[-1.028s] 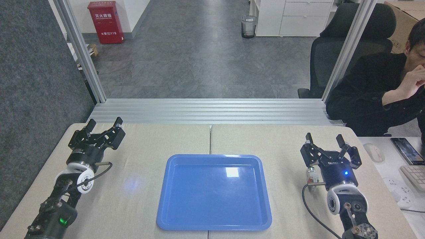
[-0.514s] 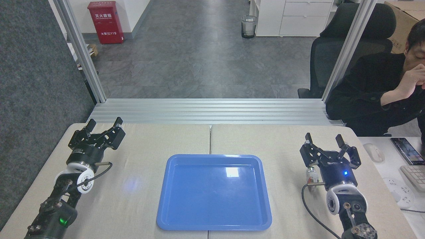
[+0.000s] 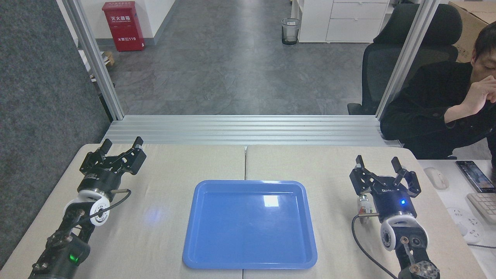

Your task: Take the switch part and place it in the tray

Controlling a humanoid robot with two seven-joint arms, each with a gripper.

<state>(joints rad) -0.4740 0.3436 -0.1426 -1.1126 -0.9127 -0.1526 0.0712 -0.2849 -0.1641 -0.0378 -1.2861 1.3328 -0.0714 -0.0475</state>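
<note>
Since the earlier frames the right gripper (image 3: 378, 162) has edged very slightly left and nearer, while the left gripper (image 3: 121, 143) and the tray (image 3: 250, 264) have stayed put; the switch part (image 3: 363, 205) lies on the table (image 3: 170, 162) just beside the right wrist, on its tray side, partly hidden by the arm and its cable, but most of its pale body with a red mark shows; both arms reach forward from the near edge, fingers pointing away; each gripper's jaws are spread apart and hold nothing; the tray sits between them, bare
</note>
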